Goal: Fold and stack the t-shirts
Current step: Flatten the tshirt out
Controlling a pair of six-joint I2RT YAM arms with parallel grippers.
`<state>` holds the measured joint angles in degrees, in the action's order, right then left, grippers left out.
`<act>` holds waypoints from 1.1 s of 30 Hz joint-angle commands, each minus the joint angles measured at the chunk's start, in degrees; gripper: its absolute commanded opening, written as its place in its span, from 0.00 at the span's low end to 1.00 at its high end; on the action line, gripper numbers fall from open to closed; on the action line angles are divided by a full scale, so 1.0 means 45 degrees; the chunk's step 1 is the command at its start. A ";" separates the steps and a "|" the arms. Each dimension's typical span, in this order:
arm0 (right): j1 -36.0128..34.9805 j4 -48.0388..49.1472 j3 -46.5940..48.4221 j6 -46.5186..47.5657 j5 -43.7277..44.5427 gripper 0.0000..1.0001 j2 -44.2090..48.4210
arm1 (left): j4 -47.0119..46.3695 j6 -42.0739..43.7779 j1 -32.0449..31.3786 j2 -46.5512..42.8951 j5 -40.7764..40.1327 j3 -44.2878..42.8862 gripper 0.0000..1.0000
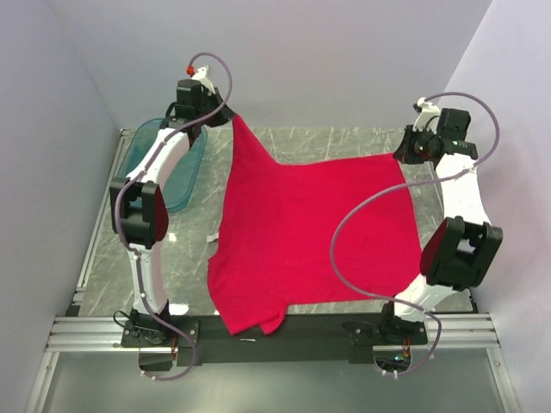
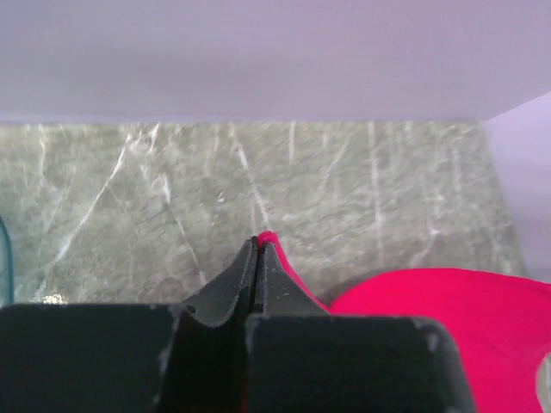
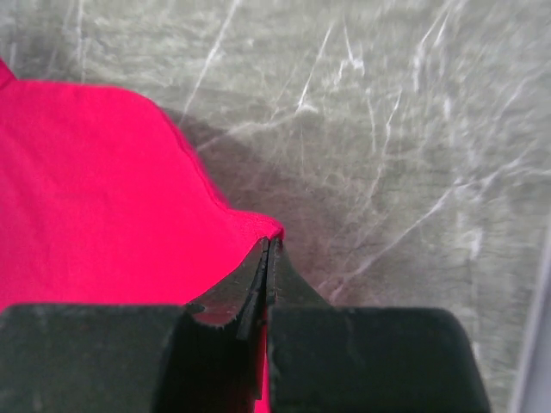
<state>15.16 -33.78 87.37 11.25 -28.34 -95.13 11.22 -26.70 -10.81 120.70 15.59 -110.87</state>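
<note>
Shirt (image 1: 310, 232) lies spread on desk (image 1: 185, 258), mostly flat; near end overhangs front edge. No fold visible.
Left fingers (image 2: 250, 267) pressed together, clamped on far-left corner, which is lifted off desk.
Right fingers (image 3: 277, 271) pressed together, pinching far-right corner, high over desk.
Tub (image 1: 185, 185) left of shirt, apart.
Judgement: early stage. Both far corners gripped; first fold, later folds and stacking all remain.
</note>
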 commanded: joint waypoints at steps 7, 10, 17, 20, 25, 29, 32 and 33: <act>-0.0048 -0.3134 0.5009 0.1563 0.0944 0.00 0.2898 | -0.0502 0.1010 0.0039 -0.4514 -0.0320 0.0478 0.00; -0.0048 -0.4522 0.8418 0.1759 0.1354 0.00 0.3113 | -0.0716 0.1167 0.0019 -0.6350 -0.0885 0.0399 0.00; -0.0029 -0.3473 1.0937 0.0941 0.3072 0.00 0.5762 | -0.2396 0.1051 0.0019 -1.0897 -0.2721 0.0576 0.00; -0.0029 -0.2846 1.1187 0.0492 0.3386 0.00 0.6606 | -0.3196 0.1109 0.0019 -1.2111 -0.3288 0.0206 0.00; -0.0029 -0.1986 1.1482 0.0079 0.4089 0.00 0.7546 | -0.3334 0.1187 -0.0020 -1.3072 -0.3426 -0.0245 0.00; -0.0029 -0.1810 1.1288 0.0332 0.4733 0.00 0.7800 | -0.3314 0.1245 -0.0098 -1.3463 -0.3817 0.0494 0.00; -0.0028 -0.1829 1.0761 0.0469 0.4930 0.00 0.7801 | -0.3411 0.1226 -0.0098 -1.3445 -0.3642 0.1333 0.00; -0.0029 -0.1868 1.0218 0.0470 0.4853 0.00 0.7801 | -0.3431 0.1187 -0.0098 -1.3386 -0.3622 0.1549 0.00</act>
<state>15.03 -41.89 137.47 13.04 -9.34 -56.60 -6.63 -21.96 -11.03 57.19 0.14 -107.79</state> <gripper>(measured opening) 0.005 0.013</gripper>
